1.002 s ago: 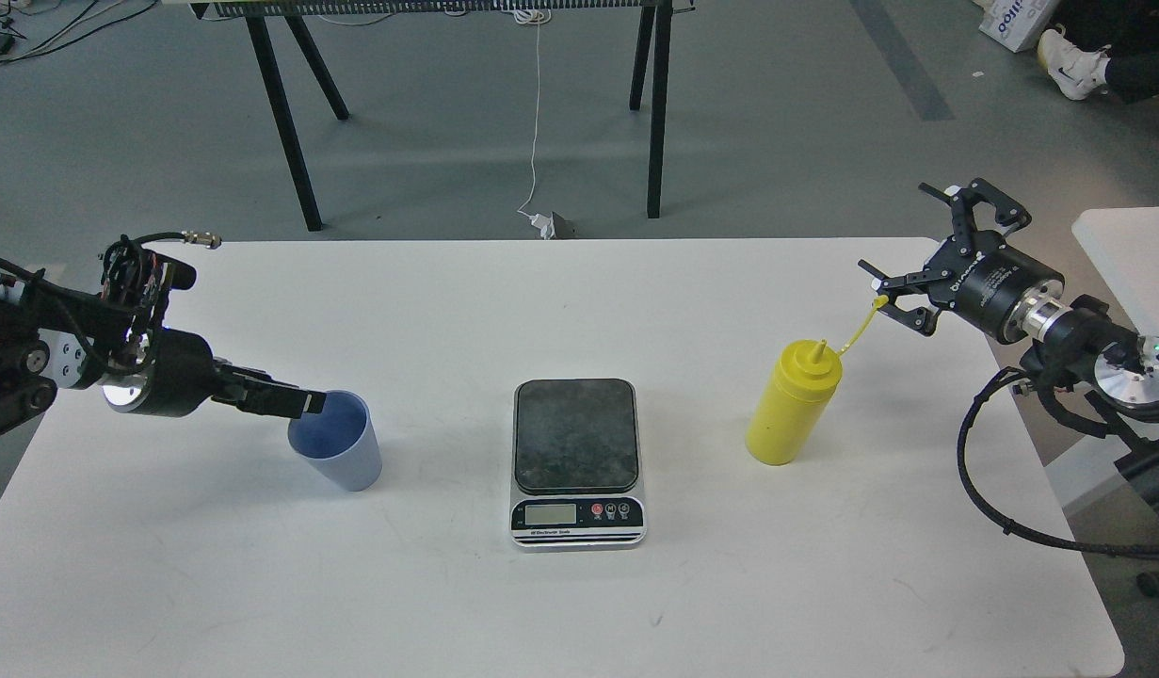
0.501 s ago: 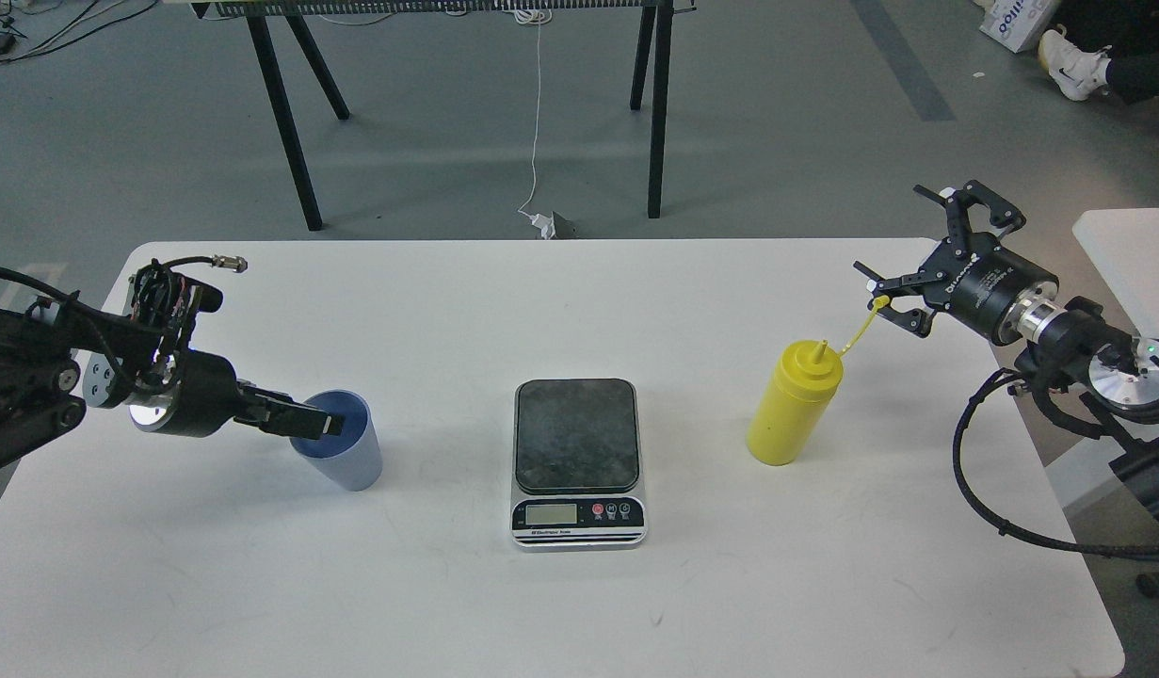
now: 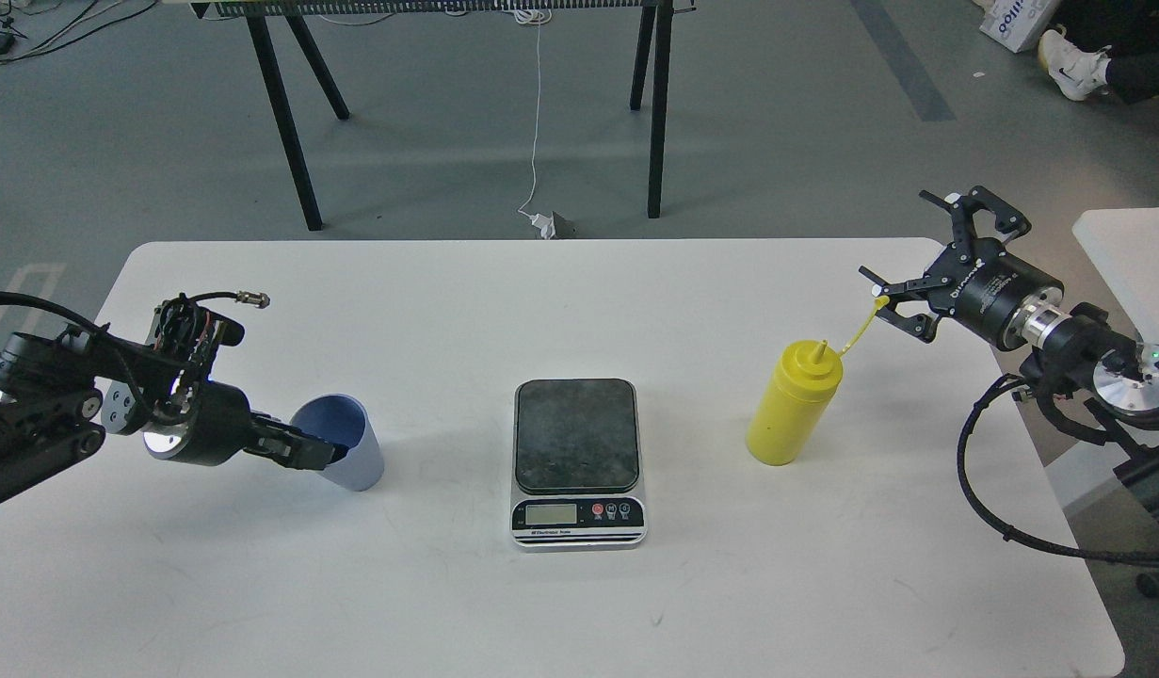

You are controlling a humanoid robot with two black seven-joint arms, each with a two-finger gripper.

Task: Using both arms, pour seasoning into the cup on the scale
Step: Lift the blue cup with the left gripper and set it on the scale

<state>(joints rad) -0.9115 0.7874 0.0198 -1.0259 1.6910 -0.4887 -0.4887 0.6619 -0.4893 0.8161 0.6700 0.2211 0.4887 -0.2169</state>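
Observation:
The light-blue cup (image 3: 353, 452) stands left of the scale, upright with its mouth facing up. My left gripper (image 3: 311, 450) lies low over the table with its dark fingers at the cup's rim, one reaching into the mouth; I cannot tell the two fingers apart. The scale (image 3: 577, 461) sits mid-table with a bare plate. The yellow seasoning bottle (image 3: 791, 410) stands upright right of the scale, its cap on a tether (image 3: 861, 330) stretched up to the right. My right gripper (image 3: 904, 247) is open, up and right of the bottle, and the cap is at its lower finger.
The white table (image 3: 579, 603) has rounded edges. A second white surface (image 3: 1130, 245) is at the far right. Black cables (image 3: 993, 508) hang from the right arm over the table's right edge. Black trestle legs (image 3: 287, 122) stand on the floor beyond.
My left arm has dropped lower and moved right, its finger has gone into the cup, and the cup still stands upright, almost unmoved. The right gripper has shifted only slightly.

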